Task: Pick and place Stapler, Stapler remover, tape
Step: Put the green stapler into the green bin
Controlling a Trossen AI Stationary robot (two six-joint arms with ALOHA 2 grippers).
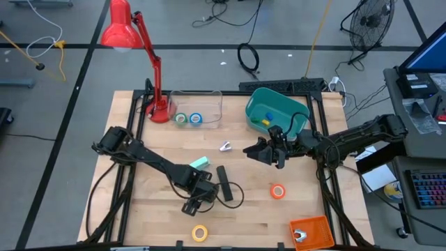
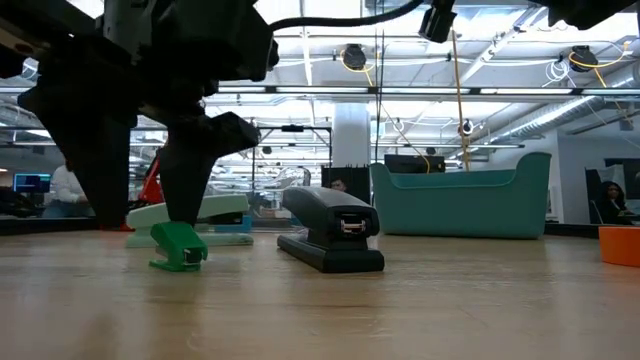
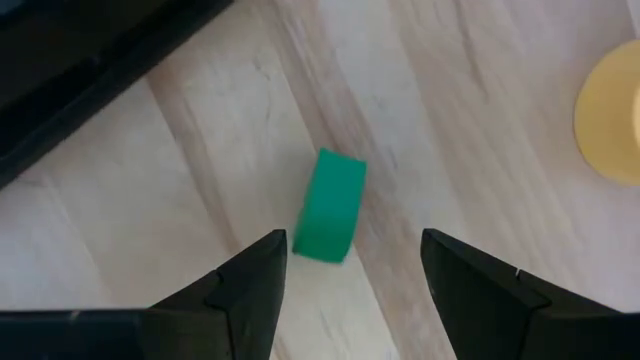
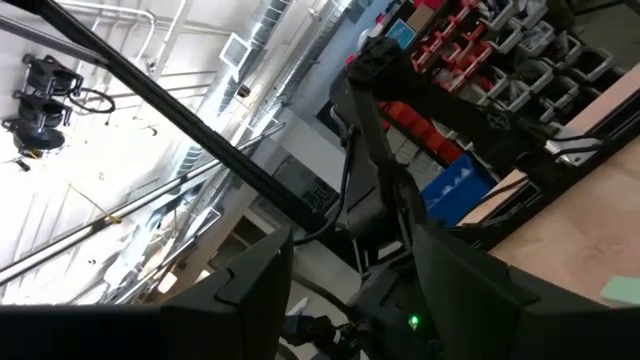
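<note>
The black stapler lies flat near the table's middle. My left gripper hangs open just left of it, pointing down. Its fingers stand either side of a small green mini stapler that lies on the wood. The orange tape roll lies right of the stapler. The yellow roll is by the near edge. The green roll and blue roll sit in a clear box. A small silver stapler remover lies at mid-table. My right gripper is open and holds nothing, in front of the teal bin.
A teal bin stands at the far right and a clear box beside a red desk lamp at the far left. A mint stapler lies behind my left gripper, and an orange object sits at the near right corner.
</note>
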